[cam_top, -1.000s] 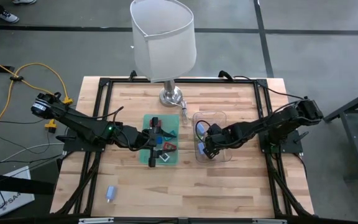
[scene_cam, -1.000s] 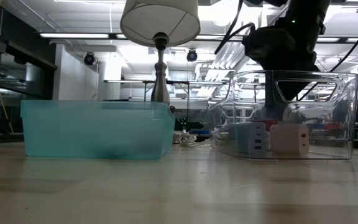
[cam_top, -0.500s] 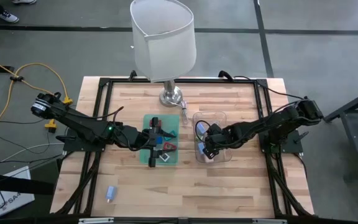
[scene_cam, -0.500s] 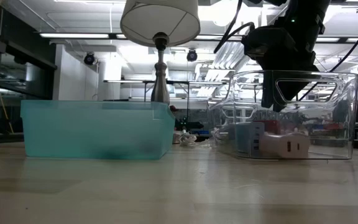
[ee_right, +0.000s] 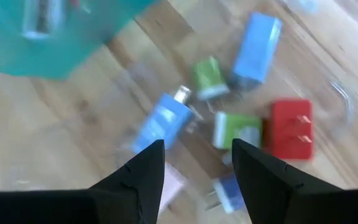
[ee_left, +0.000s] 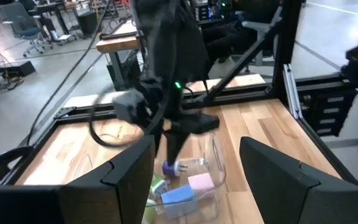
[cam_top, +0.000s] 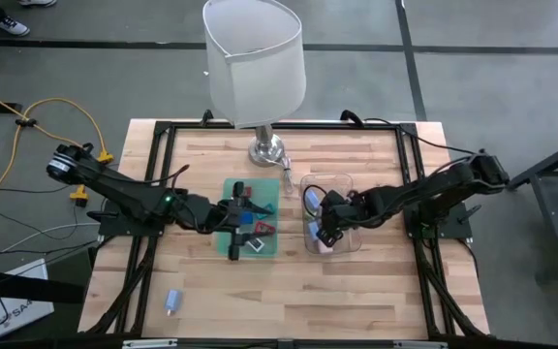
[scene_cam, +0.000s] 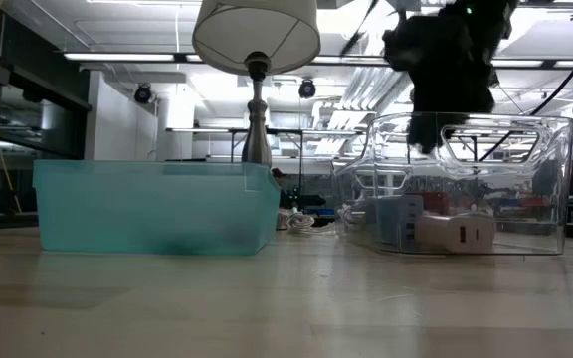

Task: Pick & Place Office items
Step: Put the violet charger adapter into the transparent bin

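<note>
Bin (scene_cam: 152,207): translucent teal
Tray (scene_cam: 555,179): clear
Lampshade (cam_top: 255,60): white
Chargers (ee_right: 289,129): red, green, blue, pink
Table (cam_top: 356,291): light wood

Legible text, labels, brands, numbers: none. White sheet (cam_top: 13,308), lower left of the high view: dark print present, unreadable. Office items: no readable markings.

Right gripper (scene_cam: 444,94): motion-blurred in low view. Teal bin (scene_cam: 152,207): contents hidden behind frosted wall. Right wrist view: blurred; items inside clear tray (cam_top: 342,180) recognisable by colour only. Lamp (scene_cam: 257,40): shade top cut off in low view.
</note>
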Robot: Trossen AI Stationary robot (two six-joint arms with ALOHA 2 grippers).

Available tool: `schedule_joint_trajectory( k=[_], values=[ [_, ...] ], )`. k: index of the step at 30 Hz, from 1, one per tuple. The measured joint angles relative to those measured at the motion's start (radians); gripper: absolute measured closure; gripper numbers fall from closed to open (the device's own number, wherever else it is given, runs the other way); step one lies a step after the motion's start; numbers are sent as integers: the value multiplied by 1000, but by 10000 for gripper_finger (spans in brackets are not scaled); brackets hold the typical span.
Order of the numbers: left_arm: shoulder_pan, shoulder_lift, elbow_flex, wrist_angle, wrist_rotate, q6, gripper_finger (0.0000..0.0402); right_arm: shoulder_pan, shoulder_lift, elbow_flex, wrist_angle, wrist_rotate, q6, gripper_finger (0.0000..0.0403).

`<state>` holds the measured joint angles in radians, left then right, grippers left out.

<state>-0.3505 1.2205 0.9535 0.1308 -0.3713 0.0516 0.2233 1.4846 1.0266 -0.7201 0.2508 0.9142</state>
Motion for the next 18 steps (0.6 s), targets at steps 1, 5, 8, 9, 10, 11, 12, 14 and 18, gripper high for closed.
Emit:
schedule_joint_trajectory(
  k=[1, 5, 8, 9, 10, 11, 12, 14, 18],
  values=[
    [-5, -4, 0, -11, 1, 0, 174, -2, -2, 10, 7, 0, -17, 230],
    [-28, -15, 0, -49, 3, -5, 174, -3, -27, 23, 27, -14, -91, 230],
    [-50, -19, 0, -81, 4, -32, 174, -3, -49, 27, 85, -20, -138, 230],
    [-56, -23, 0, -98, 4, -42, 174, -3, -54, 27, 94, -22, -153, 230],
    [-64, -27, 0, -116, 4, -55, 174, -3, -58, 27, 113, -21, -169, 230],
    [-74, -28, 0, -124, 3, -71, 174, -3, -64, 27, 139, -29, -185, 230],
    [-83, -30, 0, -131, 4, -85, 174, -3, -73, 27, 151, -40, -196, 230],
    [-99, -39, 0, -168, 4, -110, 174, -3, -84, 24, 162, -68, -217, 230],
    [-135, -61, 0, -264, 6, -192, 174, 6, -100, 25, 225, -126, -256, 230]
  ],
)
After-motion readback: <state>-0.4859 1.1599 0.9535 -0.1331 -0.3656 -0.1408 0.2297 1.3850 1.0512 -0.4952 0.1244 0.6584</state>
